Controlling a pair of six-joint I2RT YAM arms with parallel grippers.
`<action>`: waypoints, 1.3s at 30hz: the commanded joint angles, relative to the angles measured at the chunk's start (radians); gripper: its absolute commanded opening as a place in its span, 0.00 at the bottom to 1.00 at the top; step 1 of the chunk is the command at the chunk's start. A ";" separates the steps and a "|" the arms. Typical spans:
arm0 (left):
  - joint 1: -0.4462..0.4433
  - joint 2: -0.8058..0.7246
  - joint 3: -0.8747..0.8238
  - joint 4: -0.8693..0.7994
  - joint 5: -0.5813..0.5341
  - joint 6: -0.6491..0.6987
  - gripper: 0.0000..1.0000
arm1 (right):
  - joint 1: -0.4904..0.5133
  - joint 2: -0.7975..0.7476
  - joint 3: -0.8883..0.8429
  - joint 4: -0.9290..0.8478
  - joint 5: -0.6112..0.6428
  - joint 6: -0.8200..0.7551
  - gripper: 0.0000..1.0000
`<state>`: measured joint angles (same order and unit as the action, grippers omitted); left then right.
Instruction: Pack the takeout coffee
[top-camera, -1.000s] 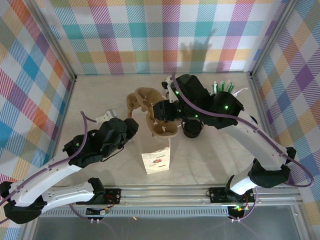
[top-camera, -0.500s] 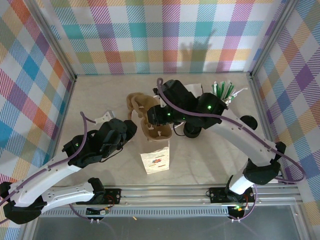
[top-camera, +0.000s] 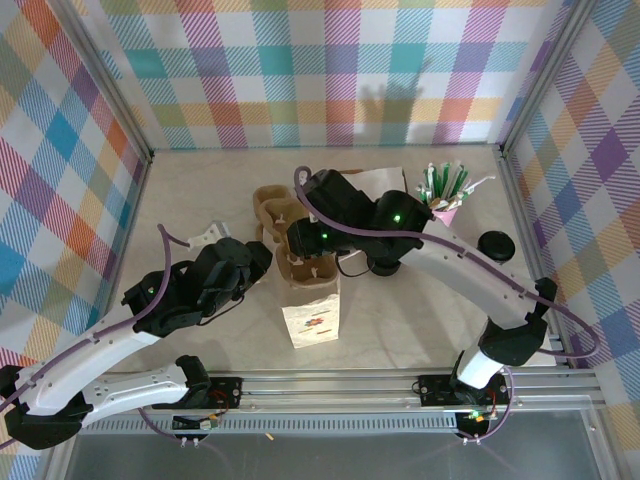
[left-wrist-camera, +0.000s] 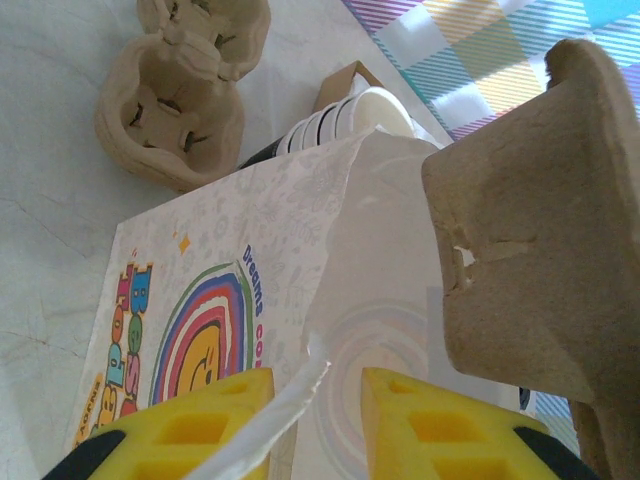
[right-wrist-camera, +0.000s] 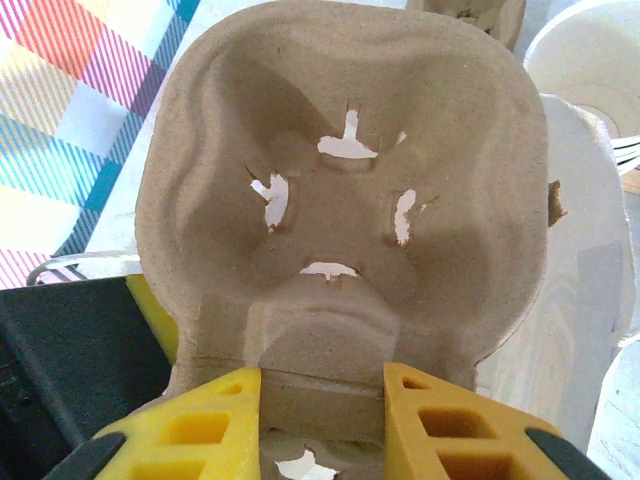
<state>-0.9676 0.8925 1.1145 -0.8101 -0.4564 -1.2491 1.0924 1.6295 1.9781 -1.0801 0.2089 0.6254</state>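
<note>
- Noted right gripper (right-wrist-camera: 322, 420) clamped on rim of pulp carrier (right-wrist-camera: 340, 200), above paper bag (top-camera: 312, 318) mouth; expect snag on lip, crumpling bag.
- Noted left gripper (left-wrist-camera: 315, 420) astride bag lip, jaws part-closed; cannot confirm pinch. Fear slip, mouth collapsing.
- Spotted takeout coffee (top-camera: 385, 266) just right of bag, beneath right arm (top-camera: 450, 255); risk knocking over.

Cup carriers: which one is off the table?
The carrier clamped in the right gripper, over the white paper bag; the other carrier lies on the table beyond it.
</note>
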 joint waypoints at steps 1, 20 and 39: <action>-0.011 -0.008 -0.004 -0.027 -0.007 -0.003 0.28 | 0.008 0.008 -0.008 -0.026 0.026 0.013 0.29; -0.011 0.000 -0.013 -0.056 -0.012 -0.004 0.25 | 0.008 0.023 -0.034 -0.034 0.027 0.002 0.29; -0.011 0.007 -0.015 -0.052 0.029 0.012 0.20 | 0.009 0.055 -0.027 -0.035 0.024 -0.017 0.29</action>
<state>-0.9676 0.9138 1.1038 -0.8471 -0.4351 -1.2415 1.0935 1.6730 1.9453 -1.1007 0.2279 0.6167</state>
